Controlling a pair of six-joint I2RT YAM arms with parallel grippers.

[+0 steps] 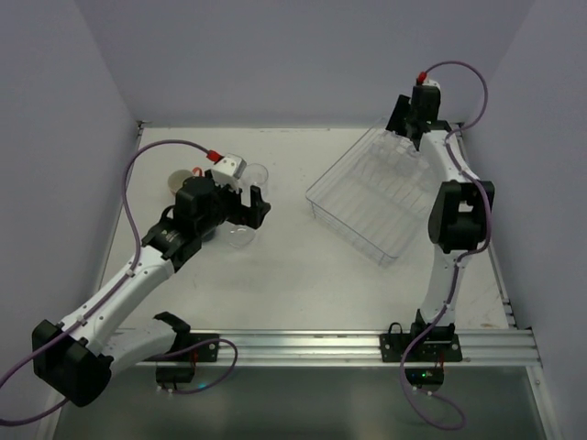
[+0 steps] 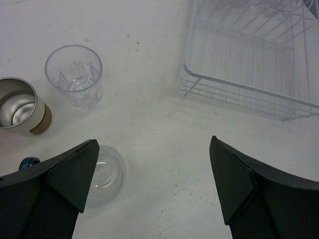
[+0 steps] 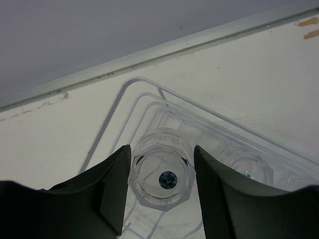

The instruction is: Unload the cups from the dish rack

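Slippage is being risked: the clear faceted glass tumbler, in the twelve o'clock corner of the clear ribbed plastic dish rack, is being clamped on smooth walls by jaws of the right gripper; jaws of the left gripper are being held apart.
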